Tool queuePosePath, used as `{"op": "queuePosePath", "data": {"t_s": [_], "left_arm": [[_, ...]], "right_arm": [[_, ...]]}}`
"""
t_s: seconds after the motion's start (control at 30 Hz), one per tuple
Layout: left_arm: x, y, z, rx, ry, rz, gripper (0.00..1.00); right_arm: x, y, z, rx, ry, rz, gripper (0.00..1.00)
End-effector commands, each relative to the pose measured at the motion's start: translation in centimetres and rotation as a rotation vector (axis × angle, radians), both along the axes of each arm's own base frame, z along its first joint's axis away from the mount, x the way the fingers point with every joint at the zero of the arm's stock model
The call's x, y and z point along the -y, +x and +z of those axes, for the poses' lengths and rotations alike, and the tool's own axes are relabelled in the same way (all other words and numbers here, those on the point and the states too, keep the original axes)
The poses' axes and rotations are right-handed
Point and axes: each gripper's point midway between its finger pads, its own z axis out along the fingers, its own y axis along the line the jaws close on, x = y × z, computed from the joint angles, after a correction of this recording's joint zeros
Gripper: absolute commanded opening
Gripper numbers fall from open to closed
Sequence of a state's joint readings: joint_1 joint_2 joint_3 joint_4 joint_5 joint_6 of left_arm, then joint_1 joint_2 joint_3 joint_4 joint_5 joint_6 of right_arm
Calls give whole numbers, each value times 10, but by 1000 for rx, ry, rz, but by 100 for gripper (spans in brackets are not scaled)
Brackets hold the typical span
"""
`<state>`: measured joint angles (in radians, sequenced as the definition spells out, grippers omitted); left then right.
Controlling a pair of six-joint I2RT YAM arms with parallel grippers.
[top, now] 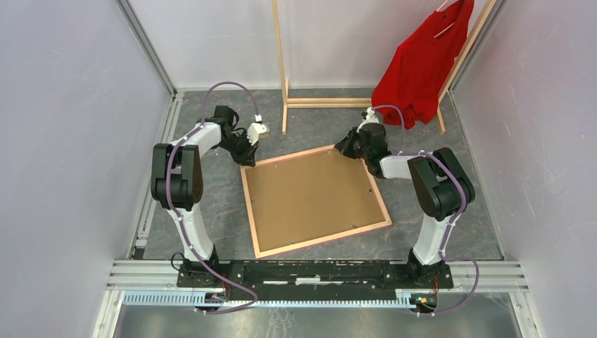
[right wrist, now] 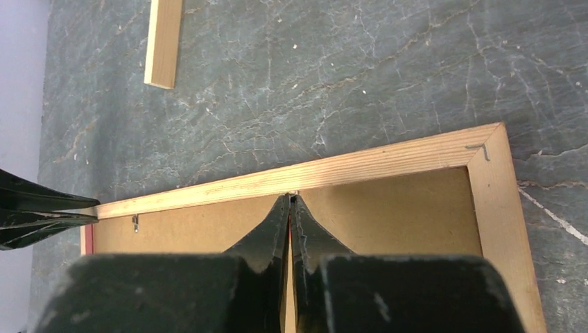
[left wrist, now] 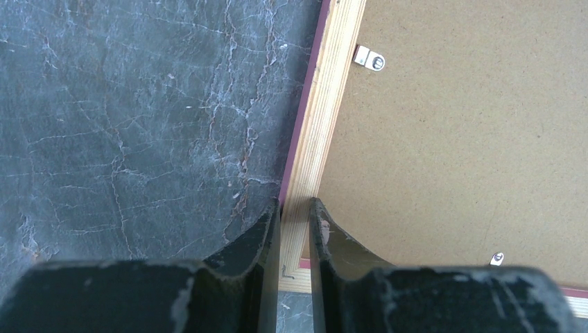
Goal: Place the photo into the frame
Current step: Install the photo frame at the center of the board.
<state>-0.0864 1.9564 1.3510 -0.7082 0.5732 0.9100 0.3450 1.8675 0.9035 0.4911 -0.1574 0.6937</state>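
Since the frame [top: 317, 201] lies face down in the middle of the table [top: 310, 127], set askew with its brown backing up and only a pink sliver of its front showing along the outer edge in the left wrist view, the step in hand is judged to be work on the back, at the small metal clips [left wrist: 368, 57] that hold the board. The photo is not seen in any view; whether it already sits under the board cannot be told. To do this well: swing each clip sideways with a fingertip, keep the downward load light so the board is not dented, and pin one corner so the frame does not swivel on the smooth stone-patterned table. Of the two, the right claw [right wrist: 290, 208] has its fingers closed together, tips down at the inner edge of the far rail; a small pale speck sits at the tips, possibly a clip, too small to confirm. The left claw [left wrist: 294, 225] has its fingers a narrow gap apart, over the far rail close to the far-left corner, with wood showing in the gap; whether they bear on it cannot be told. Both arms reach forward, elbows raised, wrists pitched down toward the far rail. Beyond stands a bare-wood clothes rack [top: 285, 70] with a red shirt [top: 422, 63], well apart from the work.
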Motion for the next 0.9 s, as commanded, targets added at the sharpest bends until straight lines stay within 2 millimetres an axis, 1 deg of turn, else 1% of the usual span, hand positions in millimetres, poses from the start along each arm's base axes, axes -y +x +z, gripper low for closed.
{"op": "queuePosePath", "data": {"t_s": [0.0,0.13,0.23,0.27,0.3,0.37,0.4,0.47,0.5,0.57,0.6,0.63,0.7,0.8,0.87], "left_arm": [[1,-8,-25,-18,52,-41,18],[2,-7,-22,-11,51,-42,18],[3,-6,-22,-10,46,-41,18],[3,-7,-22,-12,45,-40,18],[3,-7,-22,-14,42,-39,18],[3,-6,-20,-8,44,-38,18],[2,-6,-20,-6,46,-37,18],[2,-6,-19,-4,50,-37,18],[2,-5,-18,-1,51,-36,18],[1,-5,-19,-3,52,-35,18],[2,-6,-20,-7,51,-35,18],[2,-7,-21,-10,50,-36,18],[2,-8,-21,-10,48,-38,18],[2,-7,-19,-6,47,-37,18],[2,-8,-18,-4,48,-39,18]], "right_arm": [[-5,0,-12,-16,-10,17,6],[-9,1,-17,-30,-17,27,6],[-17,4,-18,-35,-26,47,6],[-18,4,-15,-31,-39,56,8],[-19,4,-7,-9,-68,63,12],[-15,0,9,33,-177,58,22],[-12,-6,14,33,-237,56,24],[-4,-19,27,38,-303,48,24],[4,-30,25,17,-338,39,24],[21,-53,28,4,-393,19,23],[31,-67,22,-16,-419,11,21],[41,-78,21,-24,-441,-3,17],[59,-105,7,-69,-485,-9,14],[79,-135,-2,-99,-520,-15,9],[86,-146,-5,-104,-528,-21,7]]}}
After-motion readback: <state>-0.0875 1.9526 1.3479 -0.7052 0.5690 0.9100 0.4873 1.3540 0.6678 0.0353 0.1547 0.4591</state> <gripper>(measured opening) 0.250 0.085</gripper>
